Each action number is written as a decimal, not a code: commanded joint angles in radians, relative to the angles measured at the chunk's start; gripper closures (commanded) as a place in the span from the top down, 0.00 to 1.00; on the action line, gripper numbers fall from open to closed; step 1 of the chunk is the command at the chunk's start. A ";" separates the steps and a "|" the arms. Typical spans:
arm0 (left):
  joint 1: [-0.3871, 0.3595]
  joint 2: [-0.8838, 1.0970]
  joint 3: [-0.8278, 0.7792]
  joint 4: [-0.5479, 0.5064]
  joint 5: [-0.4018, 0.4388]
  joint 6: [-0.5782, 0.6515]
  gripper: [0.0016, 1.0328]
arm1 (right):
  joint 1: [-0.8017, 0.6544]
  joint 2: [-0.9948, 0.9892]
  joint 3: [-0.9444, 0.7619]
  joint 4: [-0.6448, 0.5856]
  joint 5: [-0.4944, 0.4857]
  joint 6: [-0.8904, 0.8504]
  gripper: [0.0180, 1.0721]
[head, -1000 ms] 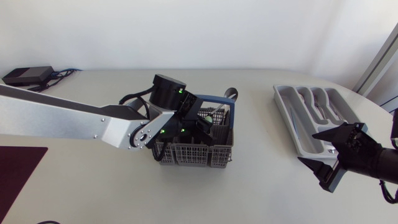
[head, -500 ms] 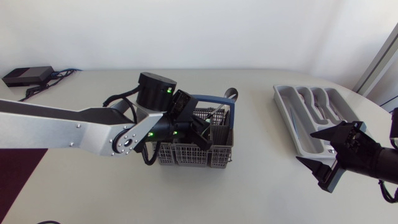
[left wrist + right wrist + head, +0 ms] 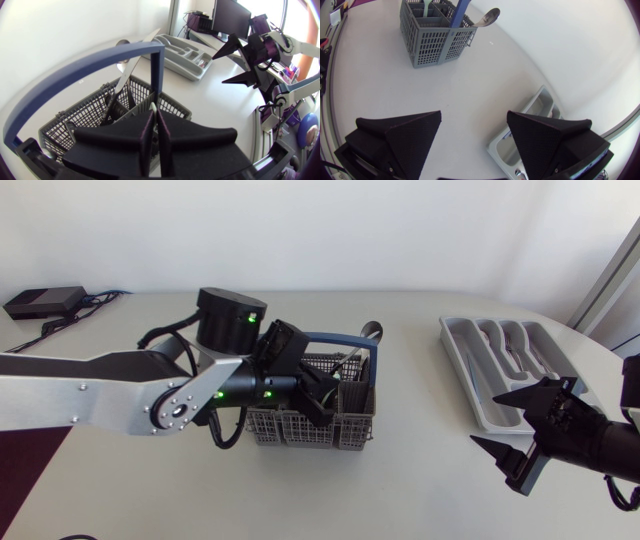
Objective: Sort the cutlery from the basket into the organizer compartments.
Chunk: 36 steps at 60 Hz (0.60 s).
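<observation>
The grey cutlery basket (image 3: 345, 428) with its blue hoop handle (image 3: 350, 340) stands mid-table. A spoon (image 3: 372, 330) and other cutlery lean out of its far side. My left gripper (image 3: 322, 395) reaches down into the basket. In the left wrist view its fingers (image 3: 147, 135) are pressed together on a thin pale cutlery handle (image 3: 152, 106), just under the blue handle (image 3: 100, 57). The grey organizer (image 3: 470, 375) lies at the right, with cutlery in its far compartments. My right gripper (image 3: 490, 420) hovers open just in front of it, nothing between its fingers (image 3: 400, 135).
A black box with cables (image 3: 45, 301) sits at the back left. A dark maroon mat (image 3: 30, 450) lies at the left front edge. Bare tabletop stretches between the basket (image 3: 432, 35) and the organizer (image 3: 532, 117).
My left gripper has closed on the pale handle inside the basket while its arm swung a little leftward. The right gripper shifted slightly toward the basket, still open.
</observation>
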 commanded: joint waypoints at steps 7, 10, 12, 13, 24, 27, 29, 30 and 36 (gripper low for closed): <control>0.038 -0.116 -0.006 -0.042 0.087 -0.080 0.04 | 0.038 -0.044 -0.009 -0.032 0.002 0.053 0.90; 0.053 -0.141 0.000 -0.056 0.119 -0.103 0.04 | 0.058 -0.055 -0.003 -0.038 0.002 0.075 0.90; 0.059 -0.159 0.003 -0.061 0.131 -0.116 0.04 | 0.070 -0.061 0.005 -0.049 0.000 0.086 0.90; 0.065 -0.169 0.004 -0.064 0.137 -0.122 0.04 | 0.076 -0.064 0.011 -0.053 -0.003 0.093 0.90; 0.102 -0.248 0.040 -0.133 0.259 -0.192 0.04 | 0.181 -0.115 0.080 -0.110 -0.032 0.204 0.90; 0.105 -0.254 0.052 -0.148 0.288 -0.209 0.04 | 0.214 -0.115 0.101 -0.122 -0.038 0.233 0.90; 0.107 -0.256 0.060 -0.159 0.312 -0.222 0.04 | 0.242 -0.115 0.115 -0.125 -0.038 0.256 0.90; 0.108 -0.256 0.064 -0.164 0.328 -0.225 0.04 | 0.254 -0.115 0.121 -0.127 -0.038 0.265 0.90; 0.108 -0.248 0.079 -0.168 0.389 -0.264 0.04 | 0.342 -0.112 0.154 -0.128 -0.043 0.339 0.90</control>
